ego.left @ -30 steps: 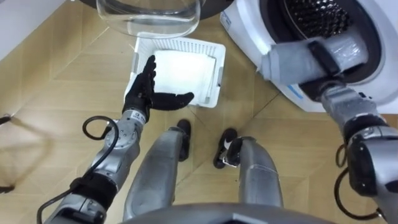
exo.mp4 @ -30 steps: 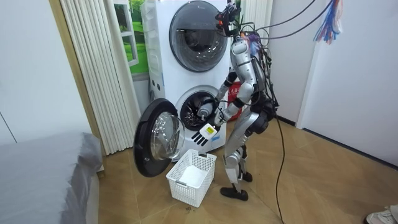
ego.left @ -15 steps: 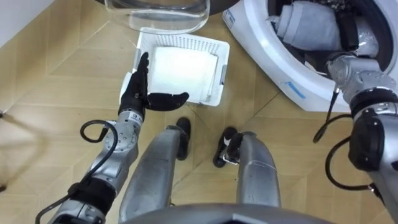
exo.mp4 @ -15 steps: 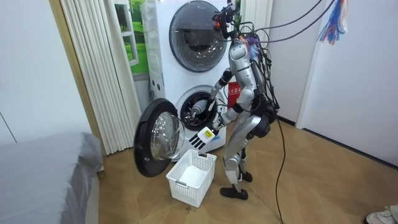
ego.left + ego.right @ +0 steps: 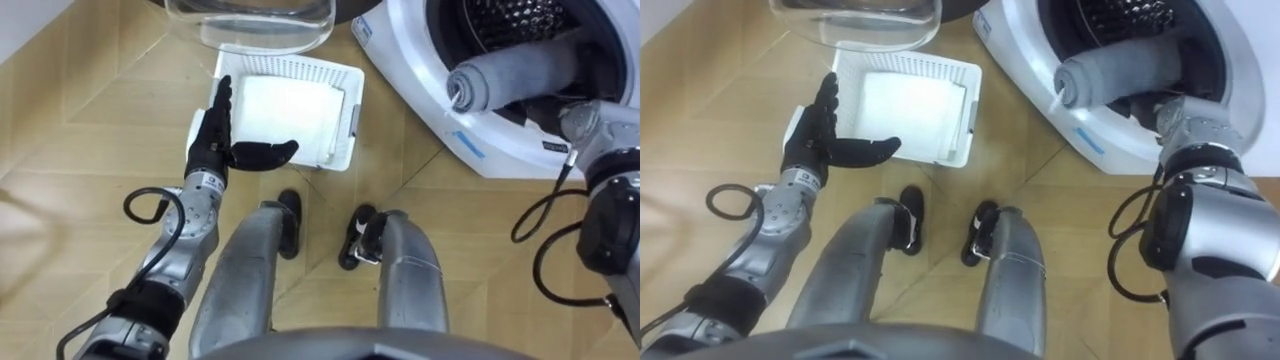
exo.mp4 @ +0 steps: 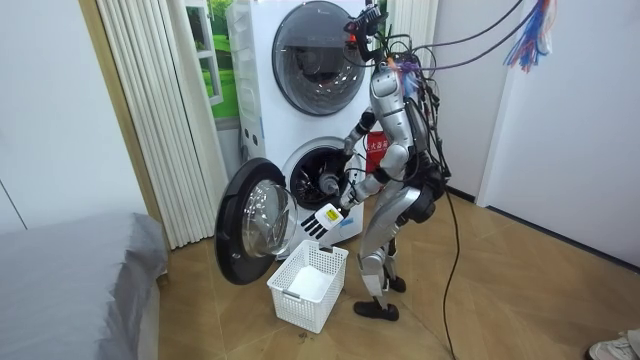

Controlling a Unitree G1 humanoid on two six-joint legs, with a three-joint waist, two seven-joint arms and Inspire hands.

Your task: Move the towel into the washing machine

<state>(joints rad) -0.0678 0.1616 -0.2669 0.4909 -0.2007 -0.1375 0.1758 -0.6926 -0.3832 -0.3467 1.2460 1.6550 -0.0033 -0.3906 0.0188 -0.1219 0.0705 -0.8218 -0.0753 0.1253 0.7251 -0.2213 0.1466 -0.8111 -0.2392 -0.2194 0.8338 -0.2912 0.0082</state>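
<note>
A rolled grey towel lies across the mouth of the lower washing machine's drum, with one end over the white rim. My right hand reaches into the opening just under the towel, and the towel covers its fingers. At the left, my left hand hovers open over the left edge of the white laundry basket, fingers straight and thumb out. In the room view I stand bent a little toward the lower machine, with the basket at my feet.
A folded white cloth lies in the basket. The washer's round glass door hangs open just beyond the basket. A second machine is stacked above, a curtain hangs at the room view's left, and the floor is wood.
The towel has gone from deeper in the drum, in my right hand, to the drum mouth, where it now rests. My right arm has shifted and risen a little. The left hand has barely moved.
</note>
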